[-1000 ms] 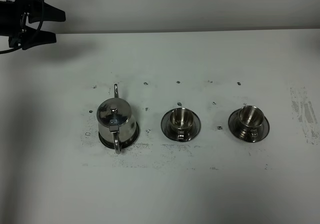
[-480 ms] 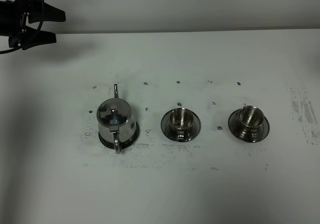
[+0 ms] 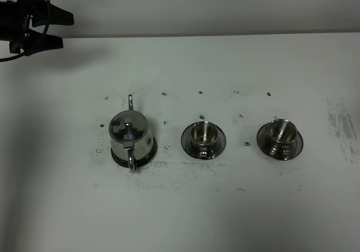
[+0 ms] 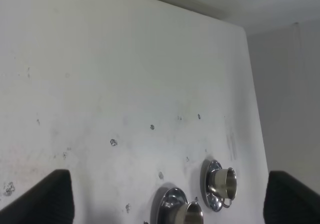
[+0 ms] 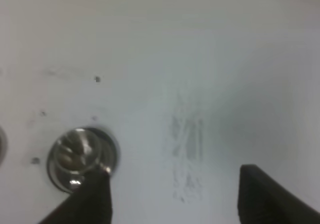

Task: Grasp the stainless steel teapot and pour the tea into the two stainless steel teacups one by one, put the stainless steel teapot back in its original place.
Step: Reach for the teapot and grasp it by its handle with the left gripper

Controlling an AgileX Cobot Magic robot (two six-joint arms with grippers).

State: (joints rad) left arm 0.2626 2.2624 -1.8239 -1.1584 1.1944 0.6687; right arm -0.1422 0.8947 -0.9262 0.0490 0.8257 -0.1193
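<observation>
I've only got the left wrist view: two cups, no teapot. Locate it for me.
Observer: The teapot stands upright on the table, left of the middle cup and the right-hand cup in the high view.
Operator: Give me its handle direction.
Observer: The handle faces the near edge of the table; the spout points away.
Operator: Report the right gripper.
Observer: The right gripper hovers near the right-hand cup, jaws open, empty.

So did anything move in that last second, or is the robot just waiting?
Nothing visibly changed. The left hand is in the same spot over the table's far left corner, open and holding nothing. The teapot, the middle teacup and the right-hand teacup stand exactly where they were, untouched.
</observation>
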